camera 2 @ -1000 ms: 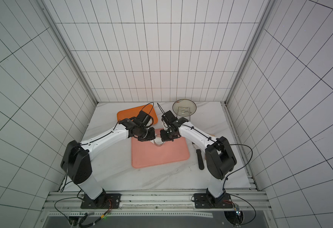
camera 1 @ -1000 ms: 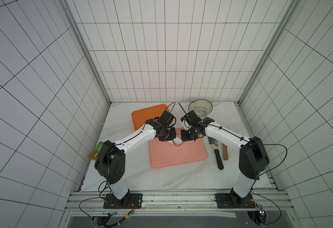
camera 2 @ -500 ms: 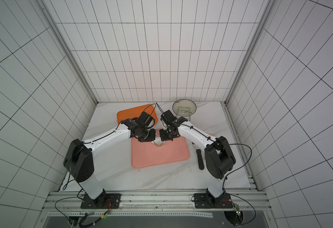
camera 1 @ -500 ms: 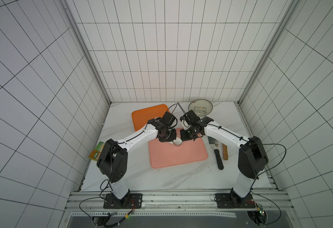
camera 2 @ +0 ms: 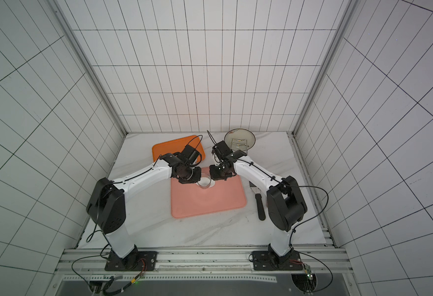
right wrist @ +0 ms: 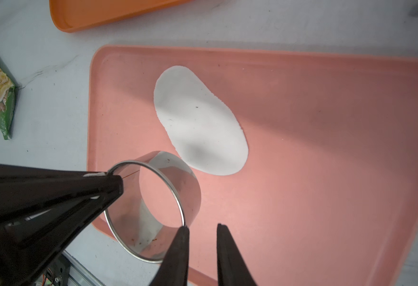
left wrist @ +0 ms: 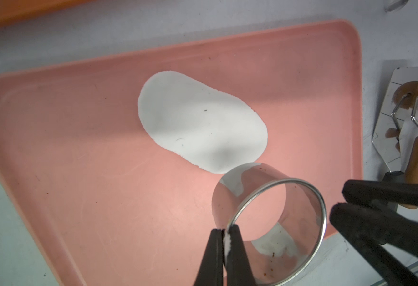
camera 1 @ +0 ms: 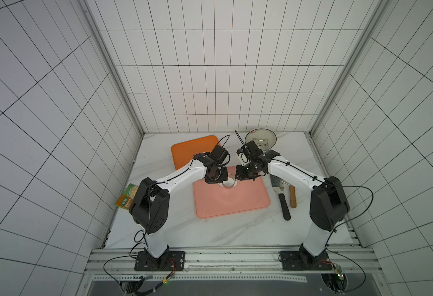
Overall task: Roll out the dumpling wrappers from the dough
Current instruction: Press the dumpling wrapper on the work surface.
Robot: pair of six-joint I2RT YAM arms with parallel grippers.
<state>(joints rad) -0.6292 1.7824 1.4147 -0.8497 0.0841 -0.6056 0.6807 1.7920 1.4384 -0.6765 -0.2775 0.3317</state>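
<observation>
The dough (left wrist: 198, 123) is a flattened white oval lying on the pink mat (left wrist: 79, 161); the right wrist view shows the dough (right wrist: 198, 121) too. A small steel ring (left wrist: 252, 188) hangs just above the mat beside it. My left gripper (left wrist: 225, 231) is shut on the ring's wall, with white dough residue between the fingertips. My right gripper (right wrist: 201, 226) is open, one finger touching the ring (right wrist: 178, 178) at its rim, the other apart from it. In both top views the left gripper (camera 1: 216, 179) and right gripper (camera 1: 238, 176) meet at the mat's far edge. No dumpling wrappers are in view.
An orange tray (camera 1: 192, 151) lies behind the mat. A glass dish (camera 1: 260, 139) sits at the back right. A black-handled scraper (camera 1: 283, 205) and a wooden rolling pin (camera 1: 292, 197) lie right of the mat. A green packet (camera 1: 127, 197) lies at the table's left edge.
My right gripper's jaws have parted and let go of the ring's wall. My left gripper has closed on the ring. Both arms have hardly shifted.
</observation>
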